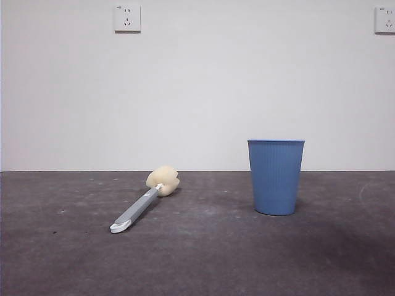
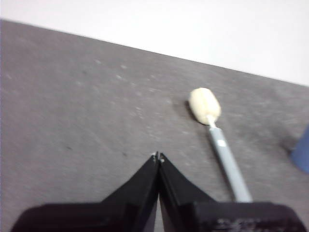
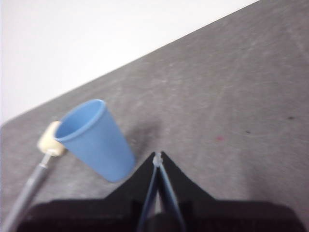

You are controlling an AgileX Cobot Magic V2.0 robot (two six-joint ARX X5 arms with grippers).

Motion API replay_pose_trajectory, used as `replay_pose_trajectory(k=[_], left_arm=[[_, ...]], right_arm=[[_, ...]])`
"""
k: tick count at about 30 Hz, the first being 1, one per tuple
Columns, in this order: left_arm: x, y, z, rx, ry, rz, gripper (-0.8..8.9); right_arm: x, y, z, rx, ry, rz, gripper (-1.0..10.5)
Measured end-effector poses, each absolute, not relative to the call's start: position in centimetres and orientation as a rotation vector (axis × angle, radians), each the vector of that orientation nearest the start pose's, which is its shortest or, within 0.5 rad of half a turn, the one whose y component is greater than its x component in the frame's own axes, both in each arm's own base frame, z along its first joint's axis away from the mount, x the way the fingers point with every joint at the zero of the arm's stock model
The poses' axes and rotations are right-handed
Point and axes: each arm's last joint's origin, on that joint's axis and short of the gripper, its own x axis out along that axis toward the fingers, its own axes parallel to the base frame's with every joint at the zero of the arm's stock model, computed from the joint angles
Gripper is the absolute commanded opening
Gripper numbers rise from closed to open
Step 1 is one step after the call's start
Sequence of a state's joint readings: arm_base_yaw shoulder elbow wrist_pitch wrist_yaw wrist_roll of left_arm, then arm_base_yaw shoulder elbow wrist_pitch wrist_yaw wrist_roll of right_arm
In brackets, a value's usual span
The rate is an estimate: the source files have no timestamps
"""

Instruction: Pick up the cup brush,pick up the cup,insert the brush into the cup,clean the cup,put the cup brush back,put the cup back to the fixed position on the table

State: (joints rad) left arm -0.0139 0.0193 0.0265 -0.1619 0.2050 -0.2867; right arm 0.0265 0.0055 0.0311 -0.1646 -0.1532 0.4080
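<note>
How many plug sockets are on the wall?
2. One wall socket sits high on the wall above the cup brush; the second socket is at the top right edge, partly cut off. More could be out of view.

Only two things stand on the counter [image 1: 203, 259]: the cup brush [image 1: 145, 200] lying flat, and the cup [image 1: 276, 177] upright, well apart from each other; the strip of bare surface between them is wide and unbroken; nothing overhangs either one, so both are open from above (no arm shows in the front view). The brush lies slantwise, sponge head toward the back wall [image 1: 197, 86], white tip toward the front; bare counter runs along both sides of its handle. The cup's mouth is open and unobstructed; free surface lies on every visible side of it. The wall closes off the far edge.
</note>
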Motion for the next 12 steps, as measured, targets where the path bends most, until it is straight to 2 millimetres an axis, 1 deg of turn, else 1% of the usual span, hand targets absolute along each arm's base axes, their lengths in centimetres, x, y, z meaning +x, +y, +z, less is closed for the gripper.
replay_pose_trajectory(k=[3,7,12], left_arm=[[9.3,-0.8,16.7,-0.360,0.177,-0.223,-0.06],[8.6,-0.9,19.3,-0.395,0.136,-0.259,-0.06],[7.9,-1.1,22.1,-0.407,0.171,-0.322,-0.06]], right_arm=[[9.2,0.7,17.5,0.435,0.132,0.163,-0.1],[8.7,0.9,20.3,0.439,0.091,0.231,-0.1],[8.5,1.2,23.0,0.435,0.149,0.315,-0.1]])
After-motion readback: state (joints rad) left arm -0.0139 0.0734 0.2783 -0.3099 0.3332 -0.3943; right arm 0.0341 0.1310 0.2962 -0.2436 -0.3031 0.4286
